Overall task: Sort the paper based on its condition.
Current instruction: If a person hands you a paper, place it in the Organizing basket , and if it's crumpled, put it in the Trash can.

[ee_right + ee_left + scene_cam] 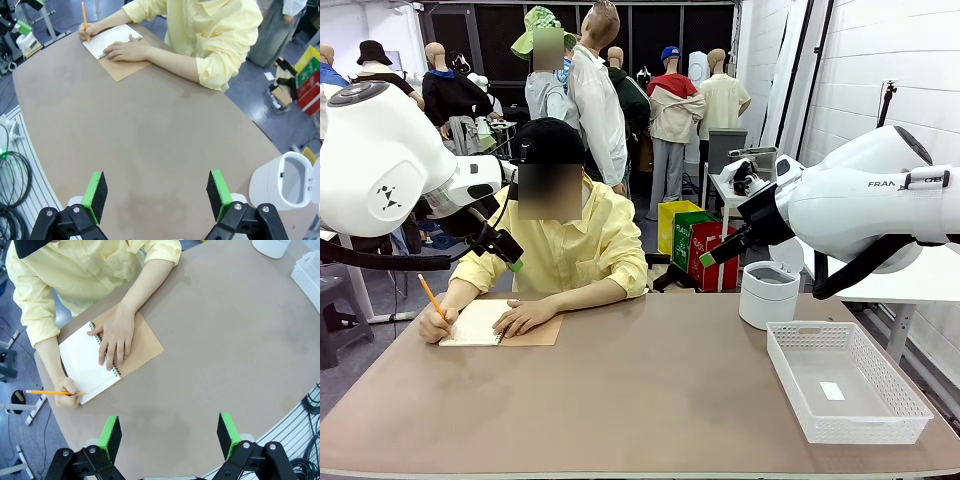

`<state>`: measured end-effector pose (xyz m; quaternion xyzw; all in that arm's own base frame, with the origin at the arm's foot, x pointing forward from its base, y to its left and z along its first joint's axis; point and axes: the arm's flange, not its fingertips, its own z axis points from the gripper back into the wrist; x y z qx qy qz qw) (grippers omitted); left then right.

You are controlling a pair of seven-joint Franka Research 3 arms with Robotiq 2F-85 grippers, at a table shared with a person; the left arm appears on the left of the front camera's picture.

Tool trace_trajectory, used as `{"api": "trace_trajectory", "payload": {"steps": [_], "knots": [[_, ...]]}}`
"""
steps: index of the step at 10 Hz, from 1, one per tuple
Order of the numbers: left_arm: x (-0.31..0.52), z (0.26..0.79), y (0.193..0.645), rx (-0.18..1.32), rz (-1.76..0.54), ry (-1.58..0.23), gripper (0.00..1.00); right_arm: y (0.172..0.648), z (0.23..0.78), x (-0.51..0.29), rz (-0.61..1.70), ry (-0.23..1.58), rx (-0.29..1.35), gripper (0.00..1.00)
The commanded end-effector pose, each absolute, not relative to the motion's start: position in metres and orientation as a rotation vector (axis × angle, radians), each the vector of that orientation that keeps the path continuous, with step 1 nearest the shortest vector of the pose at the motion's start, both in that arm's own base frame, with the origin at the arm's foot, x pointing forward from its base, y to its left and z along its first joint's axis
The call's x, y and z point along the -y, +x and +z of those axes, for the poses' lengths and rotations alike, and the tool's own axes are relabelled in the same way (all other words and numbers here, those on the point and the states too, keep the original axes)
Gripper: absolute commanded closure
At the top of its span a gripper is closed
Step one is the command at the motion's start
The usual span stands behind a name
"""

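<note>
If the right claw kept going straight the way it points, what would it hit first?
Most likely the bare table: the open right gripper aims down at it, with the notebook and white bin off its line.

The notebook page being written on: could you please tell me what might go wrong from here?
1. The person's hand rests on the notebook and the other holds a pencil; a claw reaching there could strike them.
2. Its page lies thin and flat on the table; the open left claw or right claw might crease it or miss.
3. The bin and basket stand close together, so a sheet could land in the wrong one.
</note>
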<state>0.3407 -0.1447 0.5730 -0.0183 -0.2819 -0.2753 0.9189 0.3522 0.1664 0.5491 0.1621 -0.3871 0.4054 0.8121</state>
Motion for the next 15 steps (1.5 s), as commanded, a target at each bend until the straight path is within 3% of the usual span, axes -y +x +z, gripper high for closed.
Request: {"api": "trace_trajectory", "payload": {"steps": [1,15], "knots": [[0.1436,0.5710,0.3420,0.590,-0.574,-0.038,0.00,0.3516,0.5484,-0.1662,0.865,0.352,0.821,0.00],[0.1436,0.5710,0.3420,0.590,-0.574,-0.038,0.00,0.3516,0.5484,-0.1662,0.865,0.352,0.821,0.00]]}}
